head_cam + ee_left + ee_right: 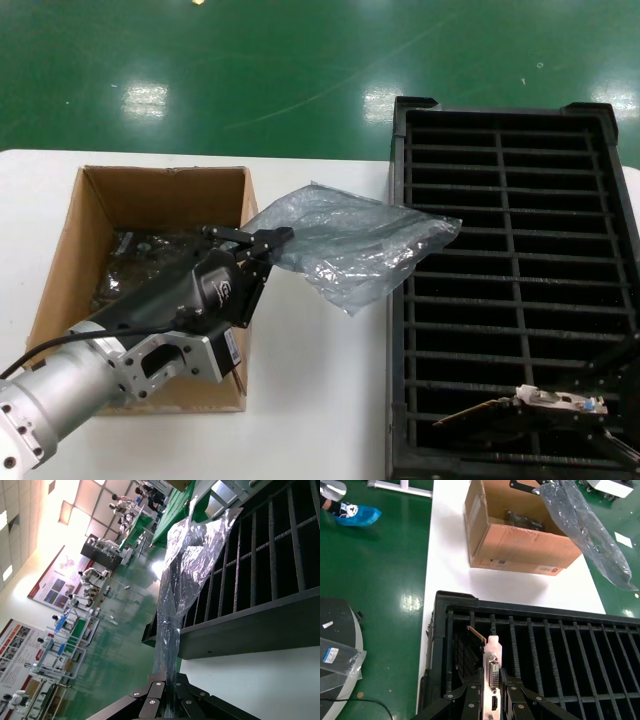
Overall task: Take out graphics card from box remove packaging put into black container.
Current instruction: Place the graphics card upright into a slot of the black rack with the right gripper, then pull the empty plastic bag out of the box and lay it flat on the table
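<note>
A white table [320,400] is seen from above, with a brown cardboard box [60,260] toward the robot's left and a large black container [620,250] toward its right, well apart from each other. The left gripper [262,240] is held above the box's inner wall, and its fingers [155,700] are pinched together on one end of the packaging [350,245], a crinkly translucent grey bag. From the fingers the bag is stretched out away from the gripper, over the bare strip of table between box and container, and its far corner is reached just above the container's near rim. In the left wrist view the bag is seen rising straight out from between the closed fingertips, with the ribbed container beyond it. Darker wrapped items [140,260] are seen lying in the bottom of the box, below and behind the left fingers.

The right gripper [560,402] is positioned over the near end of the container. The graphics card [492,672] is gripped edge-on between its fingers [470,700], which are closed on both flat sides of the card. The card is held upright, its silver bracket with a white port facing the wrist camera, directly above the container's narrow slots. Whether the card's lower edge is already touching a rib cannot be told
</note>
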Controlling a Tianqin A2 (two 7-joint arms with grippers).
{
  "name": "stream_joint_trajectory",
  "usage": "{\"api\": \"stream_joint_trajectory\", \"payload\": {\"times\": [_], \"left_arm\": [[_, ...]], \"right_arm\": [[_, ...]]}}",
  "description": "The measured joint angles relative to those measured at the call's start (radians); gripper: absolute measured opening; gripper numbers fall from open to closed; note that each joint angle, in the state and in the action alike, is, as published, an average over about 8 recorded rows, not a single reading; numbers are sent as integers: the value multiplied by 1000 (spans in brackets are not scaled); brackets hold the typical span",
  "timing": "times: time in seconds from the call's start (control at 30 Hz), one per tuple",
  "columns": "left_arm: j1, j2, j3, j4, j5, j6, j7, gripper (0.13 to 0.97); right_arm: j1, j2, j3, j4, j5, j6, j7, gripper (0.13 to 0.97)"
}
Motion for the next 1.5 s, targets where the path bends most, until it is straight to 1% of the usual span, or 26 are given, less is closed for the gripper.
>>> {"api": "stream_joint_trajectory", "payload": {"times": [0.23,0.77,1.0,1.03,1.07,1.17,1.33,1.47,1.5], "left_arm": [[4,-1,-4,5,-2,-5,5,140],[7,2,-14,15,30,-13,-18,140],[11,-1,-18,9,38,-15,-25,140],[12,-1,-19,7,38,-16,-25,140],[12,-1,-19,3,37,-17,-24,140],[15,-2,-19,-8,36,-19,-22,140],[21,0,-18,-24,55,-17,-29,140],[25,7,-17,-36,83,-5,-54,140],[25,9,-17,-40,90,1,-64,140]], "right_arm": [[27,-35,-22,-22,-22,-11,-32,186],[63,-96,-59,-58,-18,-32,-90,186],[52,-103,-47,-58,-9,-10,-98,329],[47,-104,-42,-57,-8,-1,-97,350],[42,-104,-36,-55,-7,9,-95,350],[19,-112,-13,-53,-10,53,-86,417],[-57,-158,52,-68,-46,180,-44,530],[-137,-258,130,-97,-137,321,39,530],[-155,-292,150,-106,-169,358,69,555]]}}
